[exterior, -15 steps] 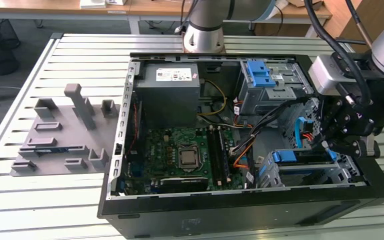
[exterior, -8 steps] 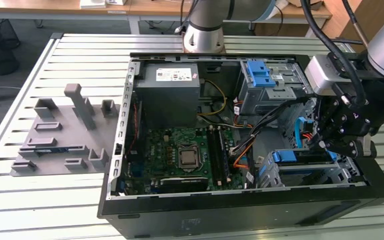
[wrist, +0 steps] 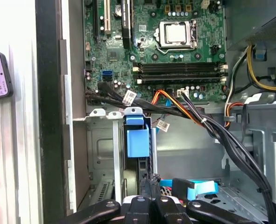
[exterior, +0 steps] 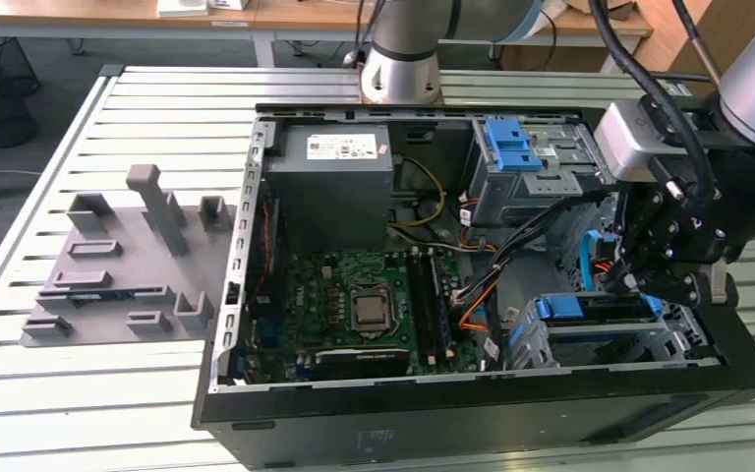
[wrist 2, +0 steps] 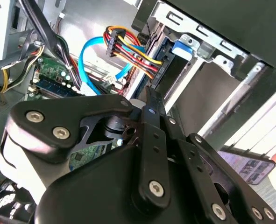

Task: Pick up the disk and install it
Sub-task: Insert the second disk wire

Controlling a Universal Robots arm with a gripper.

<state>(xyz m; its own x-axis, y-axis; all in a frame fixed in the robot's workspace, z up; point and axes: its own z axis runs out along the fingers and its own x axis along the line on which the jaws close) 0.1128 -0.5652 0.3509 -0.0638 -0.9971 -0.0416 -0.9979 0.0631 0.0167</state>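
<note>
Exterior view: my gripper (exterior: 651, 285) hangs inside the open computer case (exterior: 483, 408), directly above the drive cage (exterior: 672, 339); the disk (exterior: 588, 310) sits seated in that cage, just below my fingers.

First wrist view: the disk's blue handle tab (wrist: 137, 140) stands ahead of my fingertips.

Second wrist view: finger state cannot be determined.

- Black metal gripper linkage (wrist 2: 147, 186) fills the foreground.
- Behind it, a blue flat cable (wrist 2: 88, 60) loops beside bundled multicoloured wires (wrist 2: 128, 51).
- Green circuit board (wrist 2: 51, 77) beyond.
</note>
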